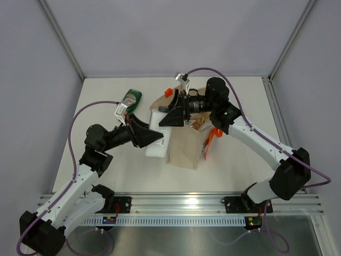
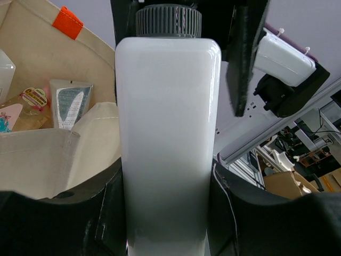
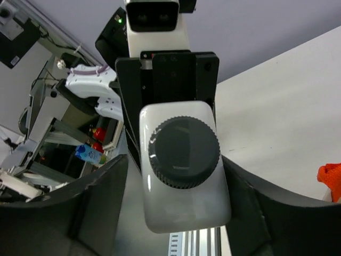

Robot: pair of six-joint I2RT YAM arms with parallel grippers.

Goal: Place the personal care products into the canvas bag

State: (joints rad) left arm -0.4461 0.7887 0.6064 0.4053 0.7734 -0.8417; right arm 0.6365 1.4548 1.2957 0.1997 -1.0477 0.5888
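Glossy white rectangular plastic bottle (image 2: 168, 138), a printed label on its side, its ribbed round screw cap (image 3: 184, 152) dark grey; the beige canvas tote bag (image 1: 184, 152) is plain, unbleached-looking cloth; bright orange fabric handles (image 1: 211, 143) and a matching small orange tag (image 2: 67, 22) on it; a silver-grey squeeze tube (image 2: 69, 101) and a pink item (image 2: 11, 114) with blue print show within; green plastic bottle (image 1: 131, 100), light label patch; off-white tabletop (image 1: 133, 170); purple cable (image 1: 208, 69) arching over.
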